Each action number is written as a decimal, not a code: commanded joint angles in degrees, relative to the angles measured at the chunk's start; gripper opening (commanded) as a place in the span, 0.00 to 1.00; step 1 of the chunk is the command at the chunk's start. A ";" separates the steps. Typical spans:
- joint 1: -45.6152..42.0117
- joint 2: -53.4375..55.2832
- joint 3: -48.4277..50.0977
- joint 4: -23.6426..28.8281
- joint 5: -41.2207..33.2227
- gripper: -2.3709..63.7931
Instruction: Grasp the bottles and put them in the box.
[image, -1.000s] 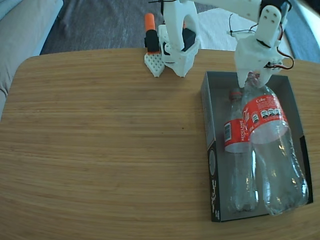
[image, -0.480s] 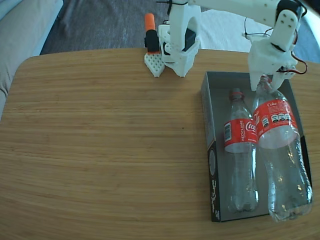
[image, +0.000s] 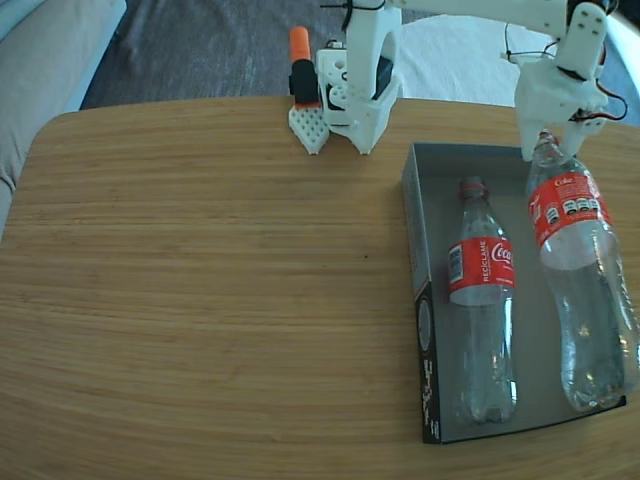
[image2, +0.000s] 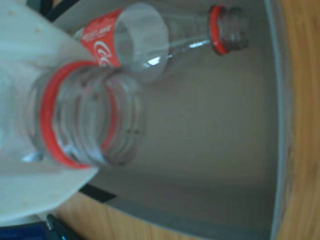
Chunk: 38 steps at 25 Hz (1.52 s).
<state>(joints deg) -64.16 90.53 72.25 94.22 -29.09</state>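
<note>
Gripping the neck of the second bottle (image: 578, 275), the tool (image: 546, 145) is pinching it just below the open mouth, at the far right corner of the box (image: 425, 330) in the fixed view. This bottle's long axis is running from the tool toward the near end of the box, parallel to the long walls, with its base sitting at or on the near rim; whether the body is lying flat on the grey floor cannot be told. In the wrist view its red neck ring (image2: 55, 120) is filling the left of the frame against a white finger (image2: 20, 60), with bare box floor showing beyond it. The first bottle (image: 482, 300) is lying flat in the left half of the box, neck pointing away from the viewer, just beside the held one and apparently apart from it. Judging from this, lowering and releasing is the remaining step, and the right wall is the nearest obstacle. On the counter (image: 200, 280), the arm's white base (image: 358, 85) and an orange-topped part (image: 302, 75) are standing well clear.
</note>
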 joint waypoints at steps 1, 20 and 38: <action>-2.64 0.70 -2.90 3.96 5.80 0.03; -8.00 -13.36 -14.06 3.16 7.65 0.03; -5.80 -20.57 -15.64 1.85 7.12 0.03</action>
<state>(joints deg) -69.96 69.08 61.17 94.22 -21.36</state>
